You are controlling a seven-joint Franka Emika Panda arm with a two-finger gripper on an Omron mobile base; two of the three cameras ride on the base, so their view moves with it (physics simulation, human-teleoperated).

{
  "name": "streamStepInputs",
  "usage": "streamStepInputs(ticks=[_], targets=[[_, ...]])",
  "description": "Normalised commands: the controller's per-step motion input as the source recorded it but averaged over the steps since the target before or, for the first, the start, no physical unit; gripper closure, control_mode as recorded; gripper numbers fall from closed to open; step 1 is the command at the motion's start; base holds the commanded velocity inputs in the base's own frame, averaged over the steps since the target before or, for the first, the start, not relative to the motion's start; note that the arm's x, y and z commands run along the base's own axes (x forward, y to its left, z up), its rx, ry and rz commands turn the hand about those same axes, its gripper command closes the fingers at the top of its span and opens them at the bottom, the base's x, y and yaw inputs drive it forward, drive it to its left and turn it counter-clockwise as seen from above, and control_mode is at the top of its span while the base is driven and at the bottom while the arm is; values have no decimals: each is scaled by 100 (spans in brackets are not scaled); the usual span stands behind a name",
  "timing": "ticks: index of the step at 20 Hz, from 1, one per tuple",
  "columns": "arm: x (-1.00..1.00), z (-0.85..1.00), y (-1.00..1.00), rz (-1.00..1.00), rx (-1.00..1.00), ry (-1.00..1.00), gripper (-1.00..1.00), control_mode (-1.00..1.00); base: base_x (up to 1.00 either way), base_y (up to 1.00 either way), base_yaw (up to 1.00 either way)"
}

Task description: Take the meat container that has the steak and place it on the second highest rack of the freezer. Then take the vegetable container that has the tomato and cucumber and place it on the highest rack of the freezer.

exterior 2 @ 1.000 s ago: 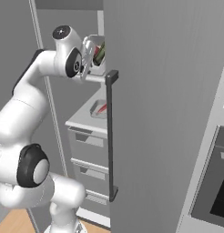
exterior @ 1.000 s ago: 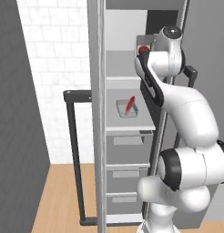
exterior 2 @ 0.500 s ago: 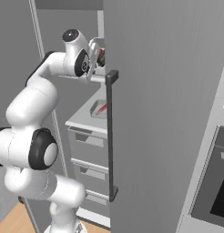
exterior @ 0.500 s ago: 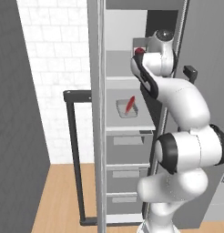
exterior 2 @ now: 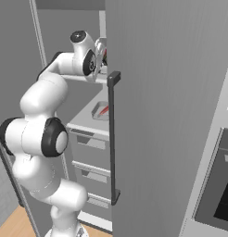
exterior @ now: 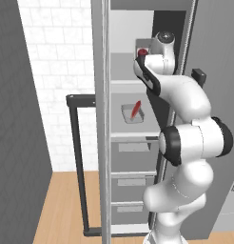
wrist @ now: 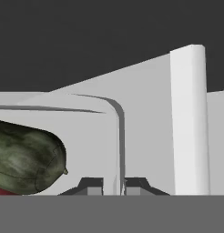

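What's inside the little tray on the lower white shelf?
A long flat red steak lies tilted in the small grey tray on the lower white shelf. The tray floor under it is hidden.

Steak point(exterior: 135, 109) tray on shelf; tomato point(exterior: 142, 51) above.

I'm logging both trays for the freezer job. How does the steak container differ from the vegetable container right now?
The steak container rests free on the lower white shelf; the vegetable container is up at the highest rack, its rim between the gripper fingers. One holds a flat red steak, the other a tomato and cucumber. Both are shallow grey trays.
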Motion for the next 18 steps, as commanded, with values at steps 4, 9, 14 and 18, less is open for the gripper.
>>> streamStepInputs(ticks=[4,9,14,18], targets=[[56,0,-14,0,0,0,100,-100,0,0,0],[57,-1,-10,0,0,0,100,-100,0,0,0],[47,-7,-3,0,0,0,100,-100,0,0,0],[44,-15,-1,0,0,0,100,-100,0,0,0]])
